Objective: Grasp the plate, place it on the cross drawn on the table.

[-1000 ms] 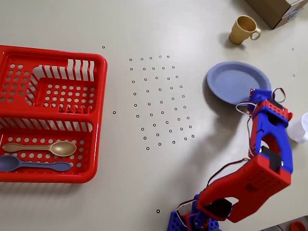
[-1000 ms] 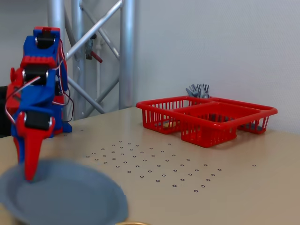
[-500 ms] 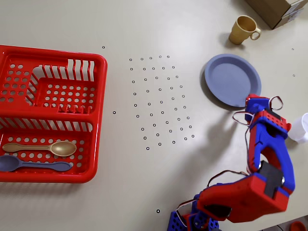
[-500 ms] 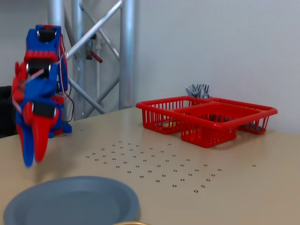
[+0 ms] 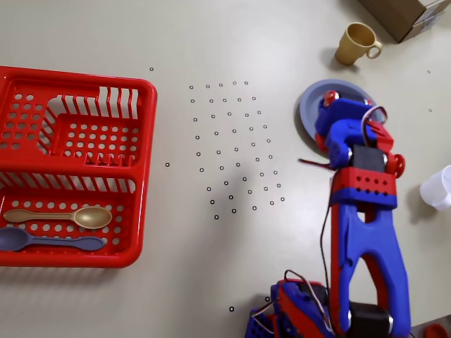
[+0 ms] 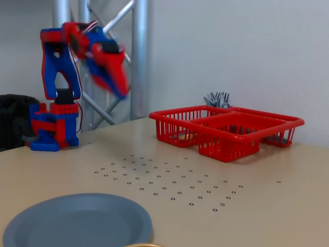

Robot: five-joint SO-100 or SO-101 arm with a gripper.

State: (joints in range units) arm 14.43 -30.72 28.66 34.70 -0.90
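Gripper (image 5: 337,105) is hanging over the plate (image 5: 312,103) in the overhead view, pointing toward twelve o'clock; whether its fingers are open or closed cannot be told, and in the fixed view it is blurred. Plate is lying flat on the table (image 5: 211,274), at about two o'clock from the table's middle, partly covered by the arm (image 5: 366,232). Beyond it, at twelve o'clock from the plate, a yellow mug (image 5: 356,44) is standing. Well apart, at nine o'clock, a red basket (image 5: 70,165) is holding two spoons (image 5: 67,217). Between them, small black dots (image 5: 232,148) are marking the table.
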